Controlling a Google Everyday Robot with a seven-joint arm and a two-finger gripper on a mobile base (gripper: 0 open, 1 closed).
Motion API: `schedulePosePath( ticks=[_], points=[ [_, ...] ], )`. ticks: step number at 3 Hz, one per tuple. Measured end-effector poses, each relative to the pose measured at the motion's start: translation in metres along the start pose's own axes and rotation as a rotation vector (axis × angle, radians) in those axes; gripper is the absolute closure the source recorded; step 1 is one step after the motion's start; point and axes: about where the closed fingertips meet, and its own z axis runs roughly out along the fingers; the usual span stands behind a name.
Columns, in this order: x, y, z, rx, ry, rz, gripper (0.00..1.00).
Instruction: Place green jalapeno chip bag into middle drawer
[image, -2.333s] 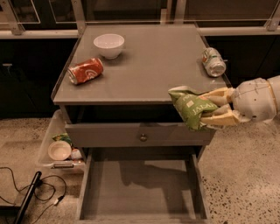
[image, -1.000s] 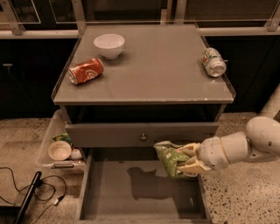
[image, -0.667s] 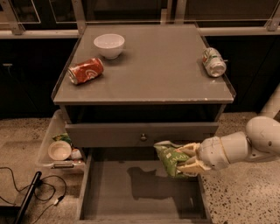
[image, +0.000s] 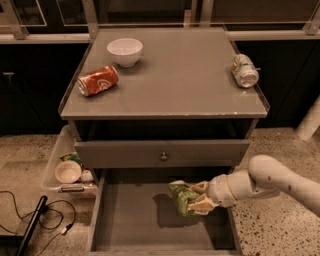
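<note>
Pinching the green jalapeno chip bag (image: 181, 198) between both fingers of the gripper (image: 195, 198), with the arm stretched in from the right across the low right wall of the middle drawer (image: 125, 225). Holding the bag over the right-hand part of the bare floor, towards the far end, just below the closed drawer front (image: 125, 152) and its round knob (image: 163, 156). Throwing a dark shadow leftwards on the floor, so probably hanging clear of it rather than resting, though not showing this for certain. Risking a tumble on letting go from here: being light and crinkly, possibly landing on edge, leaning on the right wall, or standing tall enough to catch under the drawer front on closing. Risking, too, clinging to a finger and being dragged back out over the wall, if pulling away sideways before opening fully. Squeezing harder, crushing the chips inside; lowering too far, pressing the fingers into the floor. Swinging the forearm carelessly, clipping the right wall or the drawer front above and jolting the cabinet top (image: 180, 85), perhaps setting rolling the green-and-white soda can (image: 244, 70) lying near its right edge or the red can (image: 98, 80) lying at left, near the white bowl (image: 125, 51).
</note>
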Motion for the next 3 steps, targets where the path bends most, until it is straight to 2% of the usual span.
schedulePosePath(
  ticks=[1, 2, 3],
  points=[
    [0.03, -0.025, 0.041, 0.013, -0.001, 0.008, 1.0],
    [0.046, -0.044, 0.069, 0.042, 0.008, -0.025, 1.0],
    [0.071, -0.052, 0.09, 0.093, 0.041, -0.039, 1.0]
  ],
)
